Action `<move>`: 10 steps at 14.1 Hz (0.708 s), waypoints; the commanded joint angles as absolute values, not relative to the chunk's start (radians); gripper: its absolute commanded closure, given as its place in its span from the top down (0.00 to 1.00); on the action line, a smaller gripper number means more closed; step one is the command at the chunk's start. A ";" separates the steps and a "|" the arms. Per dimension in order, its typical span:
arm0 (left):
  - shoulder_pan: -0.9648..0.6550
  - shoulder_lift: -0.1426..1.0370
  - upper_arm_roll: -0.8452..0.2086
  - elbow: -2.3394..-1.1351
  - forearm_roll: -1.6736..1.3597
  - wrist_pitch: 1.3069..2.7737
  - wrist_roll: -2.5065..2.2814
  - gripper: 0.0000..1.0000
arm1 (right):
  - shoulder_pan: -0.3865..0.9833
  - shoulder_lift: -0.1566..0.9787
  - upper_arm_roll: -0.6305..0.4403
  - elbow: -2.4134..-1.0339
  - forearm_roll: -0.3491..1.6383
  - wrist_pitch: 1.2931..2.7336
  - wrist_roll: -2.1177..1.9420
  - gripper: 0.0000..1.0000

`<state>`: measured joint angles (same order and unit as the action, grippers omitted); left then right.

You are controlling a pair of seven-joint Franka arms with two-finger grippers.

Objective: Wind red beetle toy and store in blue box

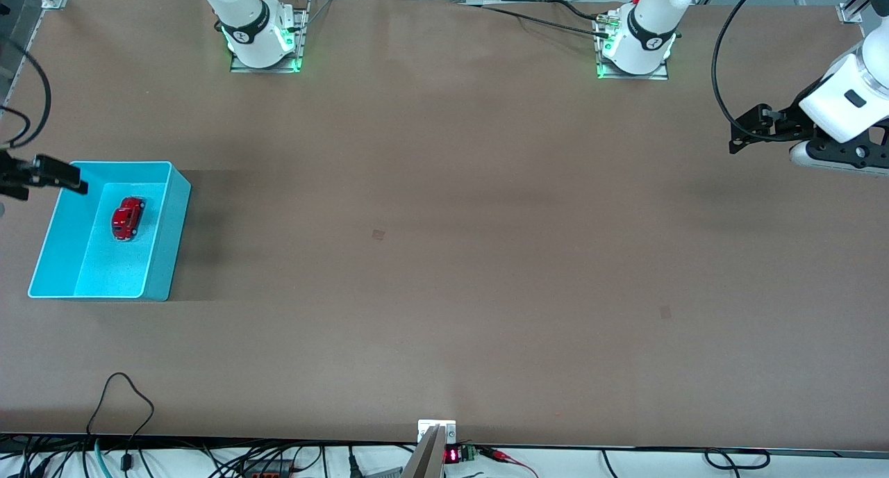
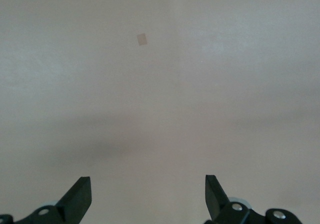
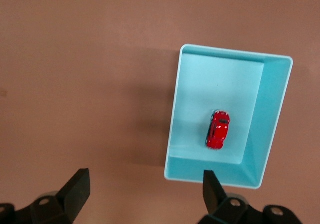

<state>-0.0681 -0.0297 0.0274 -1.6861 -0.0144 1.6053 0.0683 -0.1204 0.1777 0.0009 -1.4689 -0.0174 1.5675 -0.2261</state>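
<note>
Already the red beetle toy (image 1: 128, 218) lies inside the blue box (image 1: 157, 269) at the worktop's nine o'clock edge, right end effector (image 3: 145, 191) spread empty above, left end effector (image 2: 148, 196) spread, idle at three o'clock; storing looks finished, only retreat remains.

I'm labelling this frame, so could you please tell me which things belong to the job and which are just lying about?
Job:
beetle toy, lying in the box
blue box
right pincer, open, over the box's rim
left pincer, open, waiting over bare table

Lying about:
cables at the table's near edge

Brown table (image 1: 444, 256) carries blue box (image 1: 167, 235) at right arm's end, front edge nearer camera.
</note>
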 commanded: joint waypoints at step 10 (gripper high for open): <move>-0.072 -0.029 0.032 -1.671 -0.038 1.589 0.066 1.00 | -0.091 0.103 0.002 -1.483 -0.003 1.471 -0.078 1.00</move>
